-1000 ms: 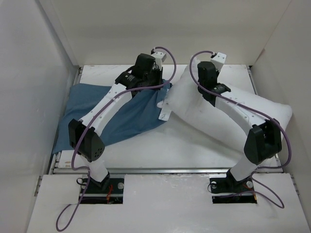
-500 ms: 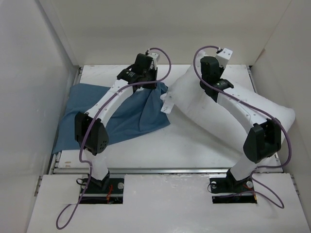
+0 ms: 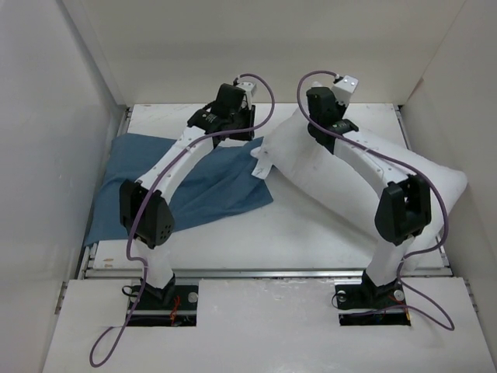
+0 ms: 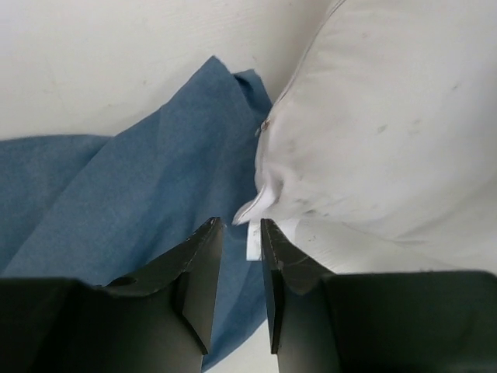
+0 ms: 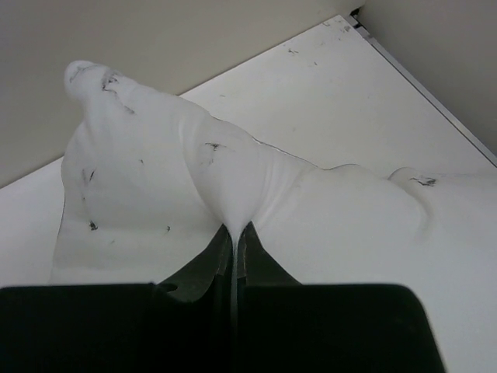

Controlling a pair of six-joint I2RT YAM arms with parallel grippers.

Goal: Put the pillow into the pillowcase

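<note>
Insertion had not begun: the pillow [image 3: 299, 175] lay wholly outside on the table's [image 3: 311, 241] right side, pinched by the right gripper [image 5: 235, 230], with the pillowcase [image 3: 225, 186] flat toward the left edge and the left gripper [image 4: 241, 227] slightly parted, empty.

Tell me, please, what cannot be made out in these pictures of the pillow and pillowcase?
- Pillowcase opening: top view, the left arm lies across the cloth.
- Pillow tag: left wrist view, partly behind the left gripper.
- Pillow's right end: right wrist view, cut off by the edge.
- Right gripper fingertips: top view, hidden under its wrist.
</note>
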